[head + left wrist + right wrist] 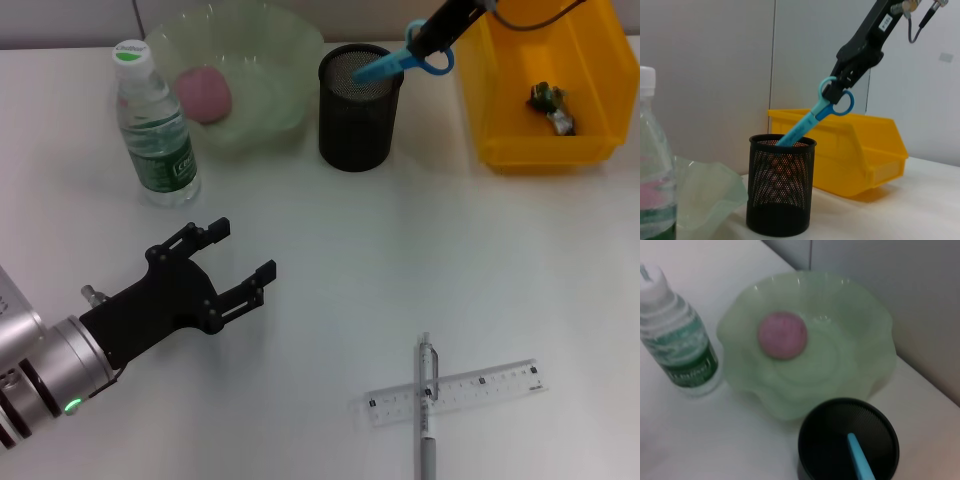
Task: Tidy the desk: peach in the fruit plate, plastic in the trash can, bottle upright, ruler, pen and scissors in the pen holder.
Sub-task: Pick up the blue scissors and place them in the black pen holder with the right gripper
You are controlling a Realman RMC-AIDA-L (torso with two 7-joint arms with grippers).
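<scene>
Inside pen holder: scissors; plate: peach.

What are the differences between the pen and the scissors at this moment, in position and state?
The pen lies flat on the table, near the robot; the scissors stand tilted with their blades inside the pen holder, far from it. The pen is free, lying across the ruler; the scissors are held at the handles by the right gripper. The pen is whitish; the scissors are blue. Both are long and thin.
</scene>
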